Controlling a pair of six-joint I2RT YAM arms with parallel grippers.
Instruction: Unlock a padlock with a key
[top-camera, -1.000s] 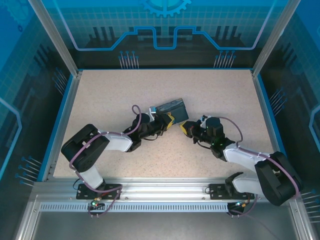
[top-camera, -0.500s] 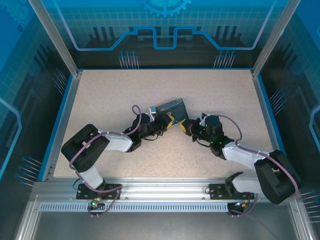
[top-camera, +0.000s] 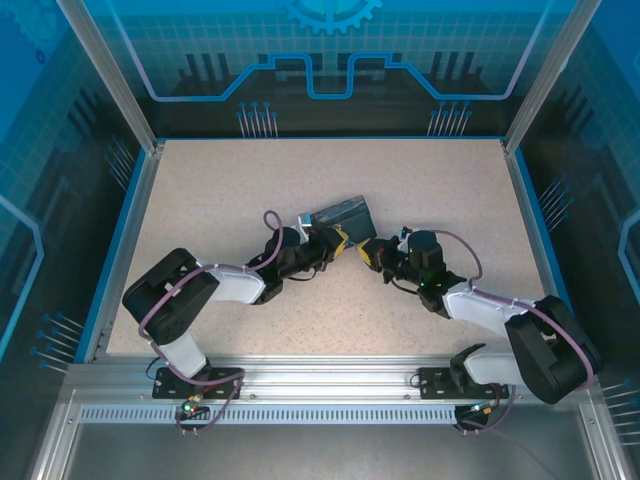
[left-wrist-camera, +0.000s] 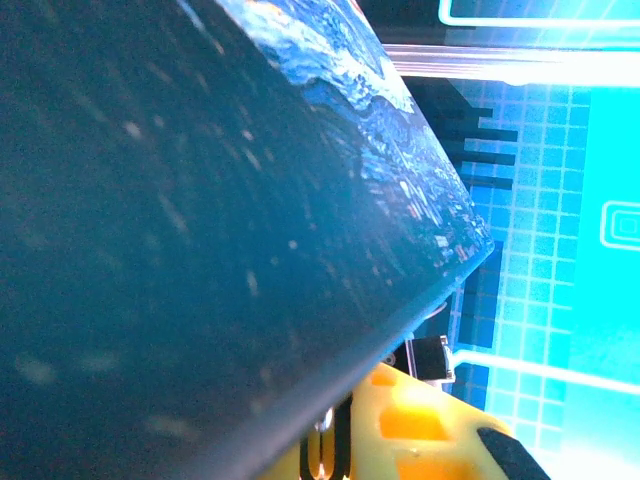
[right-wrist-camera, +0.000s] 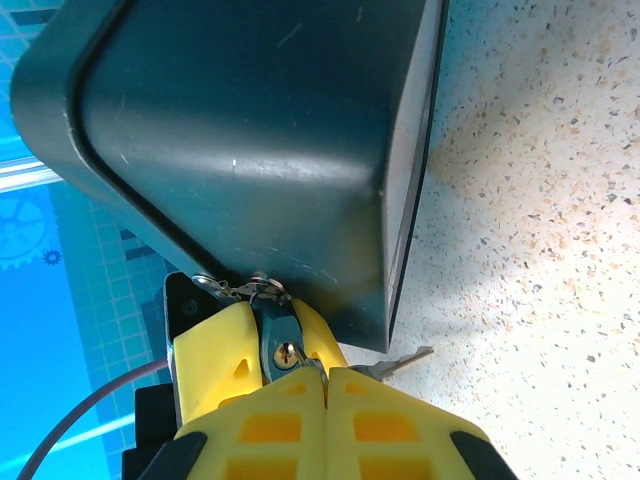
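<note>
top view: two arms meet at the middle of the speckled tabletop (top-camera: 230, 180). the left gripper (top-camera: 338, 240) is against the near edge of a dark box (top-camera: 342, 213). the right gripper (top-camera: 371, 255) sits just beside it, tips facing.

left wrist view: the box's printed side looms very close. a yellow finger (left-wrist-camera: 420, 420) and a small metal loop (left-wrist-camera: 322, 455) show below its edge.

right wrist view: the padlock (right-wrist-camera: 278, 340), small and dark with a brass keyhole, sits at the box's lower edge, pinched narrowly between the left gripper's yellow fingers. the right gripper is closed tight on the key (right-wrist-camera: 402, 360). its thin tip pokes out sideways, near the keyhole but not in it.

judgement: both look like hard, smooth metal. the padlock is best held by its flat sides with the keyhole left free. the thin key is best held by its head, since it may twist or slip.
</note>
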